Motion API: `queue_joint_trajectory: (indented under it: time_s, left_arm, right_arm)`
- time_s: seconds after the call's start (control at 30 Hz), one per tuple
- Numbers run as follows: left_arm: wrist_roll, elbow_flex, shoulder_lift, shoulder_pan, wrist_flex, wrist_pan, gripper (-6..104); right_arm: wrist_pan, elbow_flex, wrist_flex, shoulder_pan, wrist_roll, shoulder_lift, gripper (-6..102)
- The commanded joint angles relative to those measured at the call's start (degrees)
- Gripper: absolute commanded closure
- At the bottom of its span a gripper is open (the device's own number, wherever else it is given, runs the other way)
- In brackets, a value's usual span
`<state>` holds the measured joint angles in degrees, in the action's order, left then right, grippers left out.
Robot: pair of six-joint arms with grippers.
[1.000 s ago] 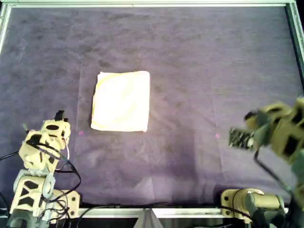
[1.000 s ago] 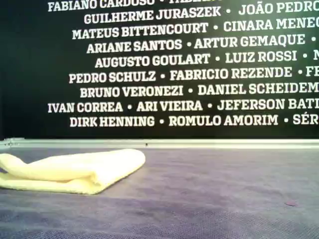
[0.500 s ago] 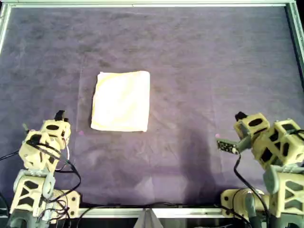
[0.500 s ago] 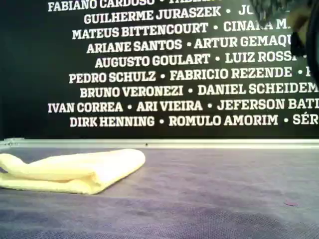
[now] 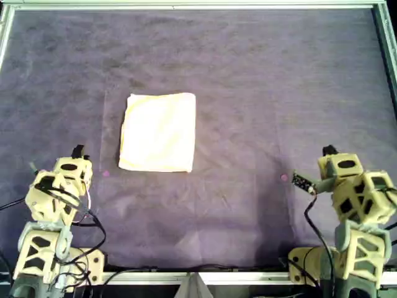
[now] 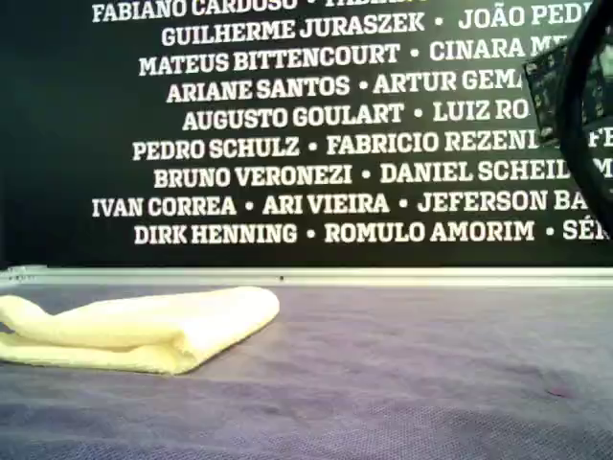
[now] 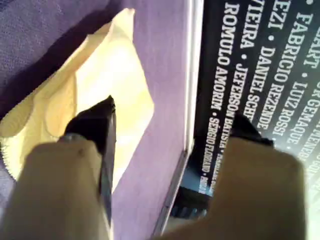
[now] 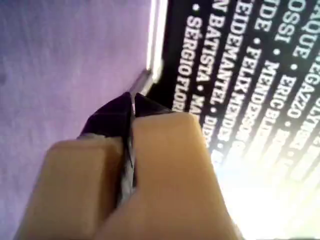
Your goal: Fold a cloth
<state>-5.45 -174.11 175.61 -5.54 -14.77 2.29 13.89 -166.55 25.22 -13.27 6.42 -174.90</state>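
Observation:
The pale yellow cloth (image 5: 159, 131) lies folded into a small rectangle on the purple felt, left of centre in the overhead view. In the exterior view the cloth (image 6: 144, 326) is a doubled-over pad at that view's left. My left arm (image 5: 59, 186) rests at the overhead view's lower left, short of the cloth. The left gripper (image 7: 172, 127) is open and empty, with the cloth (image 7: 120, 75) ahead of it. At the overhead view's lower right sits my right gripper (image 5: 329, 151), far from the cloth. Its fingertips (image 8: 131, 107) are shut together on nothing.
A metal rail (image 5: 198, 5) frames the felt table (image 5: 267, 81) at the far edge. A black wall of white names (image 6: 316, 125) stands behind it. A blurred dark cable or arm part (image 6: 575, 105) crosses the exterior view's right.
The right arm has drawn back from the overhead view's right edge toward its lower right and folded in. The cloth and the left arm have not moved.

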Motion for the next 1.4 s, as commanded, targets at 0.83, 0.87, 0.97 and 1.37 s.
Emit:
queue_joint_trajectory:
  time_s: [0.83, 0.87, 0.97, 1.37]
  left_arm:
    - [0.4, 0.7, 1.3, 6.5, -22.1, -0.3, 49]
    - [0.4, 0.7, 1.3, 6.5, -22.1, -0.3, 54]
    - [0.2, 0.7, 1.3, 6.7, -22.1, -0.3, 70]
    - [-0.2, 0.7, 1.3, 6.7, -22.1, -0.2, 99]
  right_arm:
    - [-0.9, -7.4, 16.7, 2.7, 5.27, -4.8, 94]
    - [-0.9, -7.4, 17.0, 2.5, 6.33, -4.8, 94]
    - [-0.9, -7.5, 19.5, 2.5, 7.73, -4.7, 94]
    - [-0.9, -7.4, 25.0, 2.5, 7.73, -4.8, 94]
